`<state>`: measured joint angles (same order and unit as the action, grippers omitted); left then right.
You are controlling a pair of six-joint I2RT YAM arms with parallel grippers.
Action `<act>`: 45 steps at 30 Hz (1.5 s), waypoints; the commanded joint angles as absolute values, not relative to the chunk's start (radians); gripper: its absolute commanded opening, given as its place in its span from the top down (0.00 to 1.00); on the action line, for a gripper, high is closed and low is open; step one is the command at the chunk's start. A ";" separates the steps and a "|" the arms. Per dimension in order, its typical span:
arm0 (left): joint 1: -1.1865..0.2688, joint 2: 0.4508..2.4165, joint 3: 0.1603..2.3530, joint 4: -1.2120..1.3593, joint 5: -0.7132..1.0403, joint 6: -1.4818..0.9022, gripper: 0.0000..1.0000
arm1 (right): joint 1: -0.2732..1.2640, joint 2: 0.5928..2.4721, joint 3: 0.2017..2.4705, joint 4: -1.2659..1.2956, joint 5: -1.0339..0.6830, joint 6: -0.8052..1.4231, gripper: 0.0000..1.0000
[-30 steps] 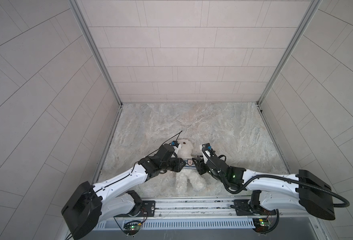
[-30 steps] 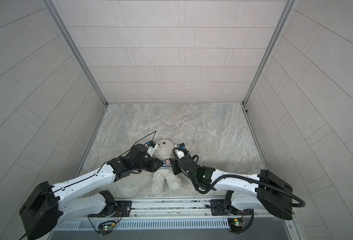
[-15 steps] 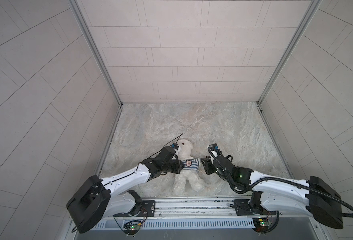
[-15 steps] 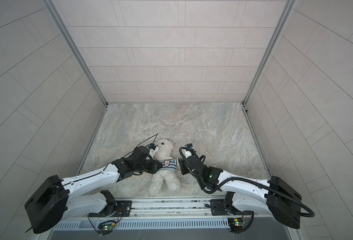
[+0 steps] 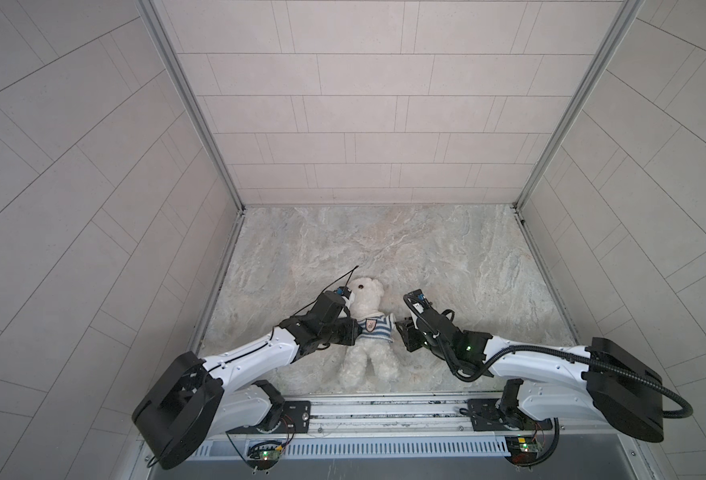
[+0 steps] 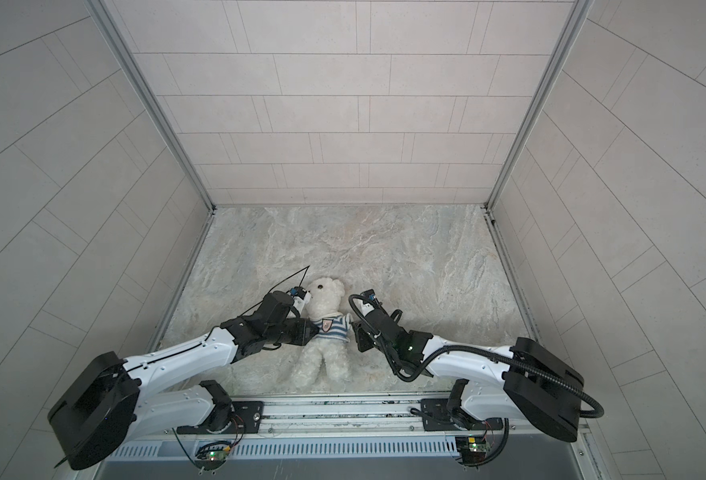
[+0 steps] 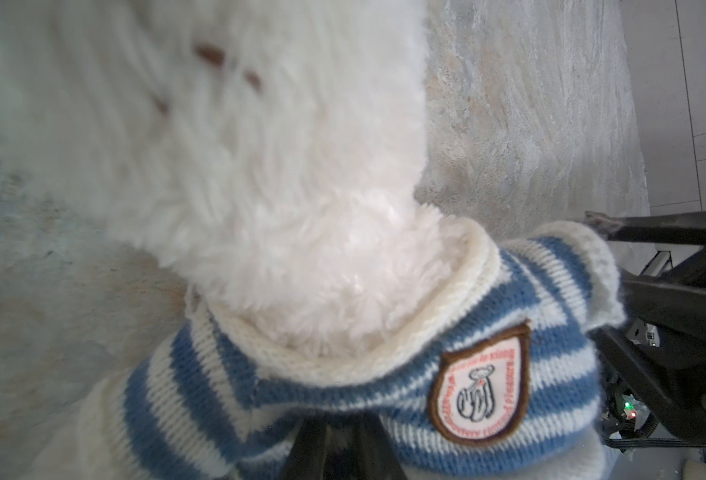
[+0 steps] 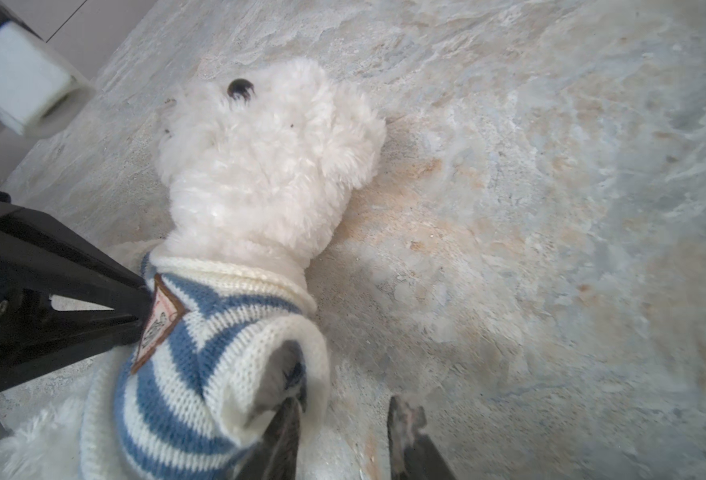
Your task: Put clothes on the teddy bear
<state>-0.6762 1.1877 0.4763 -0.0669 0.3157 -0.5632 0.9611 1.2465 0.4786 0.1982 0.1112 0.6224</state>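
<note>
Much of the teddy bear (image 5: 365, 302) is hard to read. In both top views the left gripper (image 5: 353, 332) covers its side at 9 o'clock, so that arm is hidden. In the left wrist view the face is a blur of white fur with brown smudges, and the legs are cut off at the frame edge. The left gripper's (image 7: 338, 440) jaws stand narrow, their tips buried under the knit of the striped shirt (image 5: 376, 330). I cannot tell whether they actually pinch the fabric. The shirt sits on the bear's torso with its collar round the neck and the badge (image 7: 480, 382) on the chest. In the right wrist view the sleeve cuff (image 8: 297, 357) gapes dark, and I cannot tell whether a paw is inside. The right gripper (image 8: 343, 411) has its jaws apart with bare marbled tabletop (image 5: 446, 257) between them. One finger touches the cuff, and the jaws close on nothing. The bear (image 6: 324, 300) lies on its back near the table's front edge, toward 6 o'clock from the table's middle. Its long axis runs from 12 to 6 o'clock, with the head at 12 and the two legs splayed toward 6. The right gripper (image 6: 357, 332) sits at its 3 o'clock, just beside the shirt (image 6: 333, 328).
</note>
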 commanded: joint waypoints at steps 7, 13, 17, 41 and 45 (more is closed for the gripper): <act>-0.648 1.205 0.459 -0.110 0.270 -0.535 0.84 | 0.969 1.351 0.562 0.286 -0.003 0.628 0.66; -0.611 1.225 0.481 -0.090 0.262 -0.523 0.84 | 1.016 1.406 0.591 0.320 -0.018 0.644 0.68; -0.577 1.255 0.502 -0.065 0.262 -0.518 0.84 | 1.058 1.446 0.612 0.349 -0.017 0.663 0.68; -0.660 1.006 0.527 -0.229 0.355 -0.556 0.63 | 1.101 1.424 0.572 0.422 0.066 0.675 0.66; -0.633 1.052 0.492 -0.162 0.367 -0.596 0.69 | 1.108 1.419 0.571 0.422 0.072 0.675 0.66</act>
<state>-0.6479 1.0294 0.5056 -0.1867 0.3450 -0.5648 1.0977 1.4456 0.5793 0.3988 0.0467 0.6704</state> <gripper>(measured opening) 0.322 0.337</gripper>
